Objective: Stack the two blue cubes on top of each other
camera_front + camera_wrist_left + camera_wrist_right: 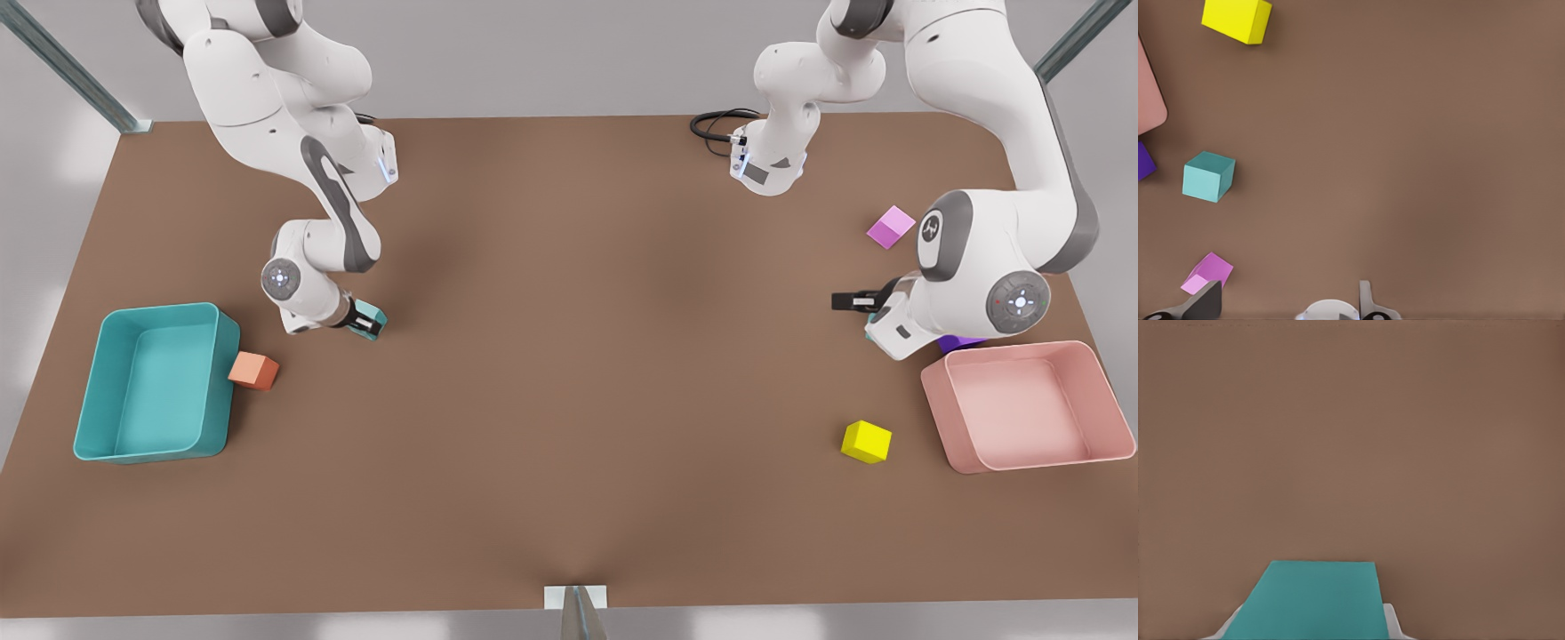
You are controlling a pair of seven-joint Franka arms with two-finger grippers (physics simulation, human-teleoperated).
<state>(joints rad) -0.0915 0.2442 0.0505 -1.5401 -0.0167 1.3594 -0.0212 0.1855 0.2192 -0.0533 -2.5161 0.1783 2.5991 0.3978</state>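
Right gripper [368, 325]: my fingers [1393, 624] are clamped on one blue cube [1309, 601], one finger on each side of it. In the front view this cube sits at the tip of my arm on the front view's left, over the brown table [569, 400]. I cannot tell whether it rests on the table or is raised off it. An orange cube [254, 371] lies near it, touching or just beside the wall of the teal bin [228, 338].

Left gripper [1285, 308]: my fingers [1205, 303] stand apart and hold nothing. This arm is on the front view's right, well above the table.

The second blue cube [1208, 176] lies on the table in my left wrist view, apart from both fingers. A pink cube [1208, 273] appears just beside one fingertip in that view. A purple cube [1143, 161] and a corner of the pink bin [1150, 100] lie near the blue cube, and a yellow cube [1237, 20] lies farther off.

The two blue cubes are well apart, at opposite sides of the table, not stacked.
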